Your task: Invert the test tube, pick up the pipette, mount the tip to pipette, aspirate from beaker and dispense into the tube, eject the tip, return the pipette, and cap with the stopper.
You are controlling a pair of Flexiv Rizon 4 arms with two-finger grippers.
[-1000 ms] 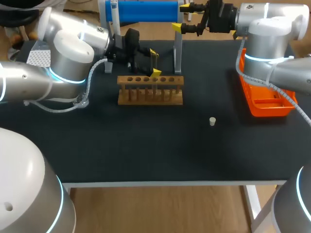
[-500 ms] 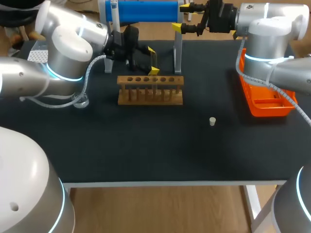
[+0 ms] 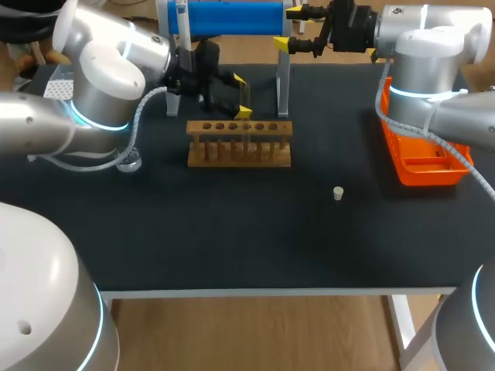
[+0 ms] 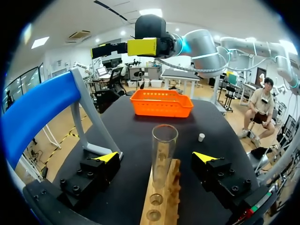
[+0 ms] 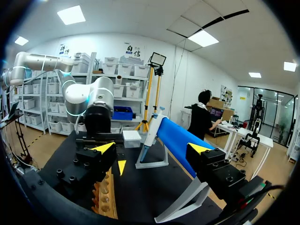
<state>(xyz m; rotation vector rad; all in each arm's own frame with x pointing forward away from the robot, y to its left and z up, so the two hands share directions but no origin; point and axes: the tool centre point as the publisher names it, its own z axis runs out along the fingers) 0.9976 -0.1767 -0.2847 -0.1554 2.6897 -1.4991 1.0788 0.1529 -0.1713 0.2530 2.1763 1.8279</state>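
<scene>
so, l gripper [image 4: 155,157] open astride clear glass tube [image 4: 164,140] in wooden rack [image 4: 161,207]; r gripper [image 5: 151,148] open.

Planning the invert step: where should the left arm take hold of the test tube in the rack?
Grip the test tube by the bare glass above the wooden rack, below its open mouth, one finger on each long side of the rack. It stands upright; only that upper length is free. The left claw straddles it, open.
</scene>
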